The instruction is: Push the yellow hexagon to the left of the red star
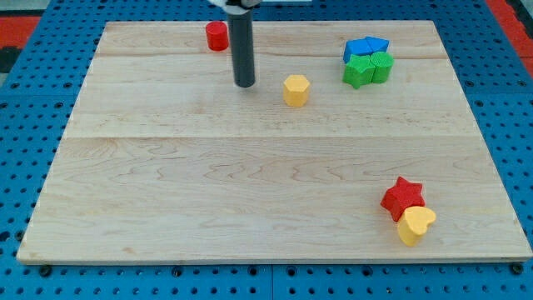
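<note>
The yellow hexagon (pixel 296 89) lies in the upper middle of the wooden board. The red star (pixel 403 197) lies near the view's bottom right, touching a yellow heart (pixel 415 225) just below it. My tip (pixel 245 84) rests on the board to the left of the yellow hexagon, a short gap away, not touching it. The dark rod rises from it to the view's top edge.
A red cylinder (pixel 217 35) stands near the view's top, left of the rod. A cluster of two blue blocks (pixel 366 48) and two green blocks (pixel 368 70) sits at the upper right. The wooden board (pixel 166 183) lies on a blue pegboard.
</note>
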